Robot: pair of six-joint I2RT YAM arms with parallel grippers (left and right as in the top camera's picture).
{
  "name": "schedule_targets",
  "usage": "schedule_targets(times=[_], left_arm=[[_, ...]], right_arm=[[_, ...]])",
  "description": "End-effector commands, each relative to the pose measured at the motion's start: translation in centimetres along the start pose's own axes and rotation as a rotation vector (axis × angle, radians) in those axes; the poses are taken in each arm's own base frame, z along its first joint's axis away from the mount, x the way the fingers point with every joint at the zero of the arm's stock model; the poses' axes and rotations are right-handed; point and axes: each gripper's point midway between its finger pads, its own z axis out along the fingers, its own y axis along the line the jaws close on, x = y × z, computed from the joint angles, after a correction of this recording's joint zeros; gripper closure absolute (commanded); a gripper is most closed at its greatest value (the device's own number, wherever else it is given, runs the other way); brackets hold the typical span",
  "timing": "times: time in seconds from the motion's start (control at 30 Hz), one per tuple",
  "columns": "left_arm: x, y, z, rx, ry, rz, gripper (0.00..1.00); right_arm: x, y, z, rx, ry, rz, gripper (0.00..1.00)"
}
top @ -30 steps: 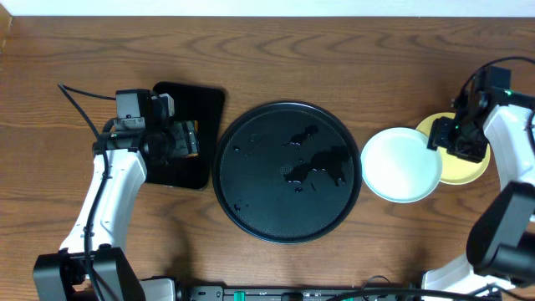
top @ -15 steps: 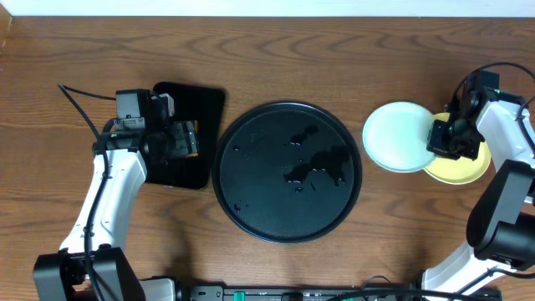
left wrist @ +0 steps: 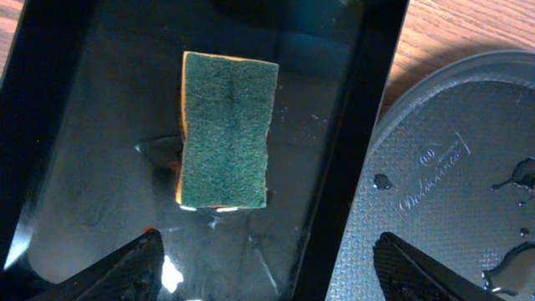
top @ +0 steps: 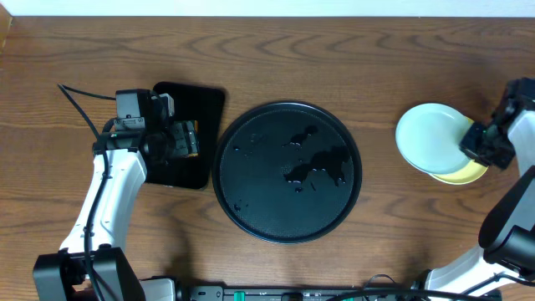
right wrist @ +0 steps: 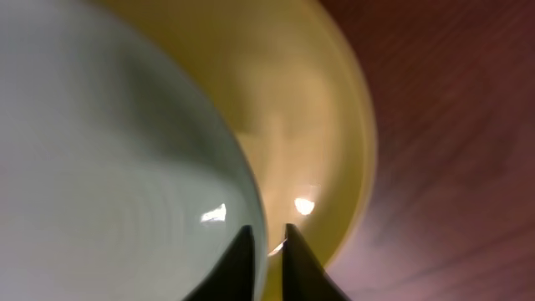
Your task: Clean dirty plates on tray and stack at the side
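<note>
One mint-white plate [top: 428,136] is lying on the yellow plate [top: 468,174], partly overlapping it, at the right side of the desk [top: 84,50], well apart from the round tray [top: 242,209]. We are seeing the right end effector [right wrist: 266,238] nearly closed, pinching this upper plate's right rim. We are seeing the left end effector [left wrist: 267,251] hanging wide open, empty, above the sponge [left wrist: 226,130].

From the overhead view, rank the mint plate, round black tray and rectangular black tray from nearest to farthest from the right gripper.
1. The mint plate, far right, its rim between the fingers of the right gripper.
2. The round black tray, table centre.
3. The rectangular black tray, left side.
</note>
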Motion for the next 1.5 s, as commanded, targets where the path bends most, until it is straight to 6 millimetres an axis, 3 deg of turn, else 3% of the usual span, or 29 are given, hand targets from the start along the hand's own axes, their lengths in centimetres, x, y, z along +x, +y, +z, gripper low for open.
schedule_targets(times=[0.0, 0.03, 0.07, 0.27, 0.6, 0.73, 0.83, 1.0, 1.1, 1.2, 1.37, 1.4, 1.43, 1.47], left_arm=[[0.4, 0.3, 0.4, -0.009, 0.018, -0.012, 0.19], [0.4, 0.3, 0.4, -0.009, 0.018, -0.012, 0.19], [0.4, 0.3, 0.4, -0.009, 0.018, -0.012, 0.19], [0.4, 0.3, 0.4, -0.009, 0.018, -0.012, 0.19], [0.5, 0.3, 0.4, -0.010, 0.021, -0.013, 0.19], [0.6, 0.3, 0.4, -0.010, 0.026, -0.012, 0.19], [0.8, 0.1, 0.5, -0.017, 0.030, 0.080, 0.19], [0.9, 1.4, -0.4, -0.189, 0.059, 0.125, 0.14], [0.1, 0.9, -1.7, -0.219, 0.060, 0.134, 0.12], [-0.3, 0.4, -2.9, -0.219, 0.070, 0.103, 0.12], [1.5, 0.4, -4.0, -0.220, 0.153, 0.095, 0.12], [2.0, 0.5, -4.1, -0.223, 0.171, 0.093, 0.12], [2.4, 0.5, -4.2, -0.224, 0.186, 0.092, 0.12], [2.7, 0.3, -4.2, -0.208, 0.198, 0.100, 0.12]], right_arm=[[-0.6, -1.7, -0.9, 0.017, -0.030, 0.058, 0.67], [-0.7, -1.9, -0.9, 0.018, -0.031, 0.068, 0.54], [-0.7, -2.0, -0.9, 0.018, -0.031, 0.079, 0.48], [-0.7, -1.7, -0.8, -0.012, -0.023, 0.077, 0.44], [0.4, 3.5, -1.6, -0.293, 0.035, -0.009, 0.49], [1.2, 5.9, -2.1, -0.361, 0.038, -0.128, 0.46], [2.0, 7.5, -2.2, -0.357, 0.034, -0.241, 0.40], [3.0, 9.5, -2.4, -0.258, 0.008, -0.360, 0.35], [3.3, 10.8, -3.6, -0.207, -0.045, -0.418, 0.33], [3.1, 11.8, -6.1, -0.161, -0.143, -0.441, 0.32], [3.0, 12.8, -11.2, -0.179, -0.297, -0.450, 0.24], [3.1, 12.8, -12.0, -0.188, -0.315, -0.452, 0.20], [3.2, 12.7, -12.7, -0.194, -0.330, -0.452, 0.01], [3.3, 12.4, -13.4, -0.196, -0.345, -0.449, 0.01]])
